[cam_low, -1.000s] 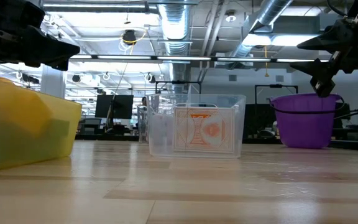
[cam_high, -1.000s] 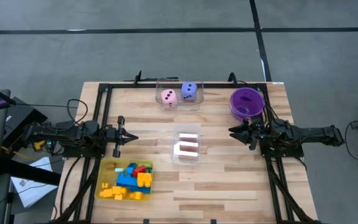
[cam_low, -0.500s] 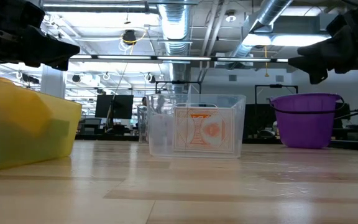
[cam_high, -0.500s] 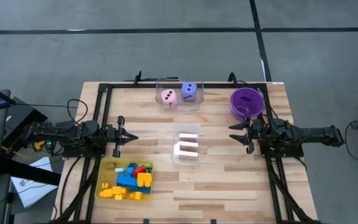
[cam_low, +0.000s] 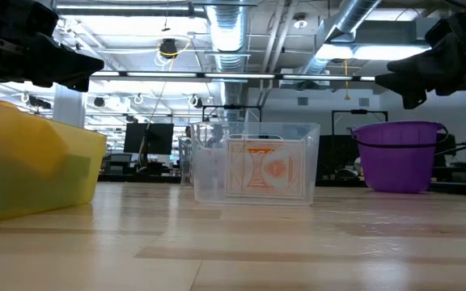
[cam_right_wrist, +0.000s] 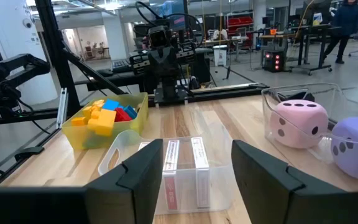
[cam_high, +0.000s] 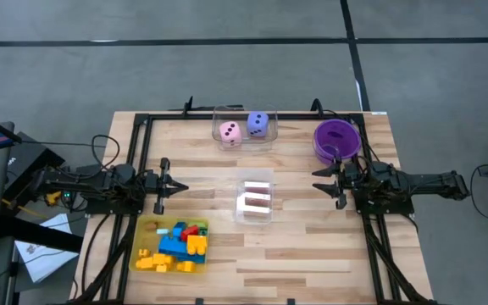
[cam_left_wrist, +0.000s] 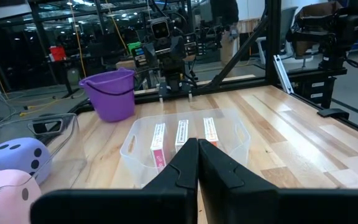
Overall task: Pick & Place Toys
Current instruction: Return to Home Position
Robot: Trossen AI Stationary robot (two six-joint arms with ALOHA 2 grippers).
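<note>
Sorting looks done (nothing lies loose): bricks (cam_high: pixel 179 242) in the yellow tray (cam_high: pixel 143 227), left gripper (cam_high: pixel 183 187) pressed together, right gripper (cam_high: pixel 316 180) spread, empty.

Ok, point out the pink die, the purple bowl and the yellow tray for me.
pink die (cam_high: pixel 230 132): high view, on its top face.
purple bowl (cam_low: pixel 395 162): low view, on its side wall.
yellow tray (cam_low: pixel 31 170): low view, on its near side wall.
</note>
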